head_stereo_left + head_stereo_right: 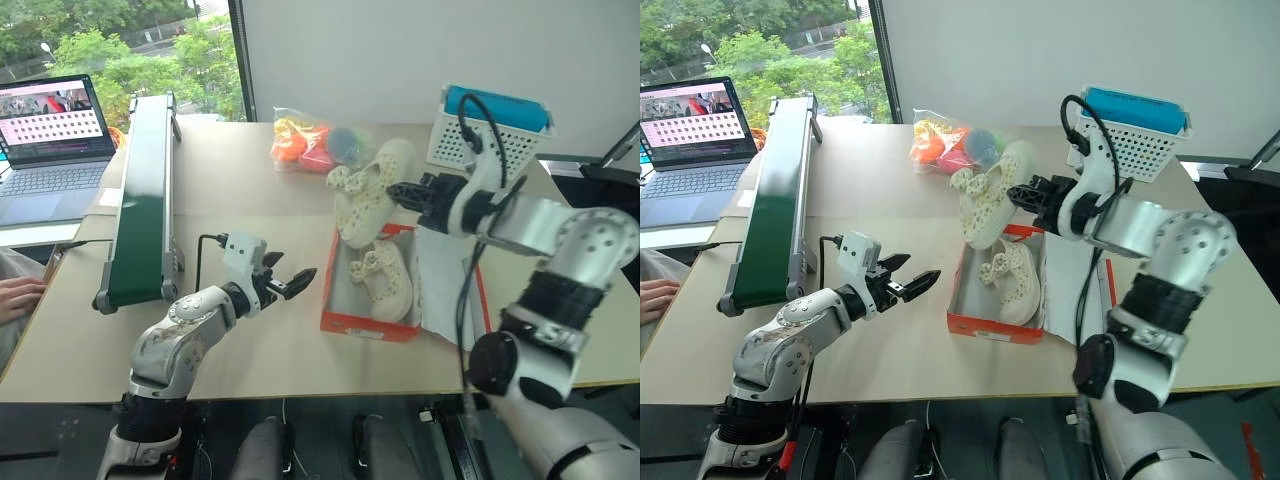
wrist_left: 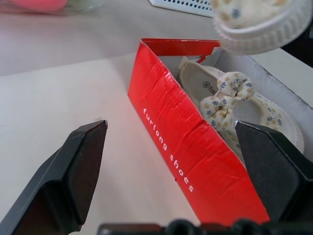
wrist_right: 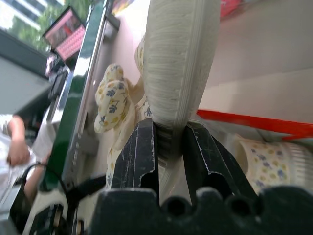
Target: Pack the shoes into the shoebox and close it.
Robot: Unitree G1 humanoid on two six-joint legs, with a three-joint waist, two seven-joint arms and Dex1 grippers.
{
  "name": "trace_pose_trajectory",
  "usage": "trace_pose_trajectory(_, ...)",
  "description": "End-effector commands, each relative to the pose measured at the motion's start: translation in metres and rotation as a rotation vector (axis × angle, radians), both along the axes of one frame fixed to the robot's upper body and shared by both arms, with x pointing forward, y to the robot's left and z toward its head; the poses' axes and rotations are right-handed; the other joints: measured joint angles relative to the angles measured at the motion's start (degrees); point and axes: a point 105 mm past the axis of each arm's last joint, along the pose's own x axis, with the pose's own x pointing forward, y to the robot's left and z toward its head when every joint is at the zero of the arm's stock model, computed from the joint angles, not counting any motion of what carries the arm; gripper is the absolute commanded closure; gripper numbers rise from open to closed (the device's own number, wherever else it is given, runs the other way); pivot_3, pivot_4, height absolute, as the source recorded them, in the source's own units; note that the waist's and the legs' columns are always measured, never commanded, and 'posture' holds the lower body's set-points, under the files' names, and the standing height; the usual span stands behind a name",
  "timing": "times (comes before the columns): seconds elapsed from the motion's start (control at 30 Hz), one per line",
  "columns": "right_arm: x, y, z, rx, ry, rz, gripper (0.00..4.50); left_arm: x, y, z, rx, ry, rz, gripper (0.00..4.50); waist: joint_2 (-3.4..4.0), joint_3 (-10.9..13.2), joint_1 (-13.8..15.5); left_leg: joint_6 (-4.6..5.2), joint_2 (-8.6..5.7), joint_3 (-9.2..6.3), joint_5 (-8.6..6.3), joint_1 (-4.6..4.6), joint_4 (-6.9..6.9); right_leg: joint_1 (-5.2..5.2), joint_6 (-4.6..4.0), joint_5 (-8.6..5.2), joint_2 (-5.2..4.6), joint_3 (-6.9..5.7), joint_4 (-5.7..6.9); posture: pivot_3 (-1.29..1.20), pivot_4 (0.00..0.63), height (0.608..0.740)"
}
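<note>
The orange-red shoebox [image 1: 368, 322] lies open at the table's middle right, its white lid [image 1: 446, 282] folded out to the right. One cream shoe [image 1: 385, 280] with a bow rests inside it. The other shoe [image 1: 368, 192] hangs tilted over the box's far end, with my right gripper [image 1: 397, 192] shut on the edge of its ribbed sole [image 3: 178, 63]. My left gripper [image 1: 290, 276] stands open just left of the box, a little above the table, with nothing between its fingers [image 2: 73, 166]. It faces the box's red side wall [image 2: 188, 161].
A green conveyor belt [image 1: 140, 200] runs along the left side, with a laptop [image 1: 55, 140] beyond it. A bag of orange and pink toys [image 1: 310, 145] and a white basket with a teal top [image 1: 490, 130] sit at the back. A person's hand [image 1: 20, 295] rests at the left edge.
</note>
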Motion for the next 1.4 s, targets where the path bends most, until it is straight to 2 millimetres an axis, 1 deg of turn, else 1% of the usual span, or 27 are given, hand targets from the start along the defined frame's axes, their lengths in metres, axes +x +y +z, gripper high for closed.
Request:
trace_pose_trajectory(0.03, -0.011, 0.005, -0.008, -0.059, 0.05, 0.12, 3.93, -0.001, -0.007, 0.01, -0.006, -0.055, -0.03, 0.04, 0.0, 0.0, -0.1, 0.01, 0.0, 0.02, 0.0, 0.0, 0.0, 0.0, 0.0, 0.0, 0.0, 0.03, 0.0, 0.0, 0.15, 0.708)
trace_pose_trajectory(0.1, -0.014, 0.001, -0.023, -0.105, 0.109, 0.135, 3.93, -0.001, -0.008, 0.009, -0.009, -0.052, -0.031, 0.04, 0.0, 0.0, -0.1, 0.02, 0.0, 0.03, 0.0, 0.0, 0.01, 0.01, 0.0, 0.0, 0.0, 0.04, 0.0, 0.0, 0.15, 0.708)
trace_pose_trajectory(0.13, -0.015, 0.004, -0.035, -0.119, 0.148, 0.147, 3.93, -0.001, -0.008, 0.009, -0.011, -0.051, -0.03, 0.04, 0.0, 0.0, -0.1, 0.03, 0.0, 0.02, 0.0, 0.0, 0.01, 0.0, 0.0, 0.0, 0.0, 0.04, 0.0, 0.0, 0.15, 0.708)
trace_pose_trajectory(0.3, -0.014, 0.007, -0.074, -0.158, 0.273, 0.132, 3.93, -0.002, -0.008, 0.008, -0.013, -0.046, -0.023, 0.04, -0.01, 0.0, 0.0, 0.04, 0.02, 0.04, 0.0, -0.01, 0.02, 0.0, 0.02, 0.01, 0.01, 0.05, -0.01, 0.0, 0.15, 0.708)
trace_pose_trajectory(0.37, -0.012, 0.011, -0.085, -0.155, 0.306, 0.129, 3.93, -0.002, -0.007, 0.008, -0.011, -0.045, -0.017, 0.04, -0.01, 0.0, 0.0, 0.04, 0.01, 0.04, 0.0, -0.01, 0.05, 0.01, 0.03, 0.01, 0.0, 0.05, 0.0, 0.0, 0.15, 0.708)
trace_pose_trajectory(0.47, -0.01, 0.009, -0.102, -0.221, 0.326, 0.112, 3.93, -0.003, -0.005, 0.008, -0.004, -0.046, -0.009, 0.04, -0.01, 0.0, 0.0, 0.05, 0.02, 0.04, 0.0, -0.01, 0.06, 0.01, 0.04, 0.02, 0.01, 0.05, 0.0, 0.0, 0.15, 0.708)
trace_pose_trajectory(0.53, -0.009, 0.002, -0.11, -0.32, 0.308, 0.108, 3.93, -0.004, -0.005, 0.009, 0.0, -0.048, -0.008, 0.04, -0.01, 0.0, 0.1, 0.07, 0.02, 0.04, -0.01, -0.01, 0.06, 0.01, 0.04, 0.01, 0.0, 0.05, -0.01, 0.0, 0.15, 0.708)
trace_pose_trajectory(0.63, -0.006, -0.015, -0.115, -0.476, 0.256, 0.099, 3.93, -0.004, -0.005, 0.01, 0.006, -0.051, -0.006, 0.04, -0.01, -0.1, 0.3, 0.08, 0.01, -0.01, -0.02, 0.0, 0.11, 0.07, 0.05, 0.01, 0.0, 0.02, -0.01, 0.0, 0.15, 0.708)
trace_pose_trajectory(0.67, -0.006, -0.018, -0.115, -0.503, 0.242, 0.109, 3.93, -0.004, -0.004, 0.01, 0.007, -0.051, -0.005, 0.04, -0.02, -0.1, 0.4, 0.09, 0.01, -0.02, -0.03, 0.0, 0.14, 0.09, 0.06, 0.0, 0.0, 0.01, -0.02, 0.0, 0.15, 0.708)
trace_pose_trajectory(0.8, -0.006, -0.037, -0.112, -0.647, 0.174, 0.142, 3.93, -0.005, -0.006, 0.01, 0.008, -0.053, -0.007, 0.04, -0.05, -0.2, 0.7, 0.14, 0.02, -0.07, -0.06, 0.05, 0.24, 0.25, 0.08, -0.01, -0.01, -0.03, -0.14, 0.0, 0.15, 0.708)
trace_pose_trajectory(0.9, -0.006, -0.058, -0.105, -0.796, 0.111, 0.167, 3.93, -0.007, -0.008, 0.009, 0.007, -0.052, -0.016, 0.04, -0.08, -0.2, 0.9, 0.15, 0.01, -0.08, -0.07, 0.05, 0.24, 0.27, 0.08, -0.01, -0.02, -0.03, -0.18, 0.0, 0.15, 0.708)
trace_pose_trajectory(1.0, -0.01, -0.063, -0.101, -0.866, 0.082, 0.232, 3.93, -0.007, -0.009, 0.01, 0.004, -0.051, -0.018, 0.04, -0.08, -0.2, 1.6, 0.17, 0.01, -0.07, -0.08, 0.05, 0.24, 0.27, 0.09, -0.02, -0.04, -0.04, -0.22, 0.0, 0.15, 0.708)
trace_pose_trajectory(1.1, -0.012, -0.048, -0.103, -0.903, 0.041, 0.309, 3.93, -0.005, -0.009, 0.009, 0.003, -0.05, -0.014, 0.04, -0.08, -0.2, 1.7, 0.2, 0.01, -0.07, -0.1, 0.05, 0.25, 0.31, 0.08, -0.01, -0.07, -0.07, -0.31, 0.0, 0.15, 0.708)
trace_pose_trajectory(1.13, -0.013, -0.04, -0.105, -0.903, 0.031, 0.338, 3.93, -0.005, -0.009, 0.009, 0.004, -0.05, -0.012, 0.04, -0.08, -0.2, 1.7, 0.2, 0.01, -0.06, -0.1, 0.05, 0.26, 0.31, 0.09, -0.01, -0.08, -0.07, -0.32, 0.0, 0.15, 0.708)
trace_pose_trajectory(1.2, -0.013, -0.019, -0.115, -0.923, -0.001, 0.404, 3.93, -0.003, -0.008, 0.009, 0.005, -0.049, -0.007, 0.04, -0.13, -0.2, 1.5, 0.2, 0.03, -0.06, -0.1, 0.05, 0.26, 0.32, 0.08, -0.01, -0.08, -0.09, -0.33, 0.0, 0.15, 0.708)
trace_pose_trajectory(1.3, -0.011, -0.003, -0.125, -0.959, -0.036, 0.457, 3.93, -0.002, -0.007, 0.009, 0.007, -0.048, -0.003, 0.04, -0.18, -0.3, 1.4, 0.18, 0.07, -0.06, -0.1, 0.07, 0.26, 0.34, 0.07, 0.0, -0.06, -0.11, -0.34, 0.0, 0.15, 0.708)
trace_pose_trajectory(1.4, -0.016, 0.025, -0.145, -0.984, -0.059, 0.558, 3.93, 0.0, -0.006, 0.01, 0.01, -0.049, 0.001, 0.04, -0.19, -0.3, 1.4, 0.18, 0.07, -0.08, -0.1, 0.29, 0.26, 0.58, 0.07, 0.0, -0.06, -0.15, -0.36, 0.0, 0.15, 0.708)
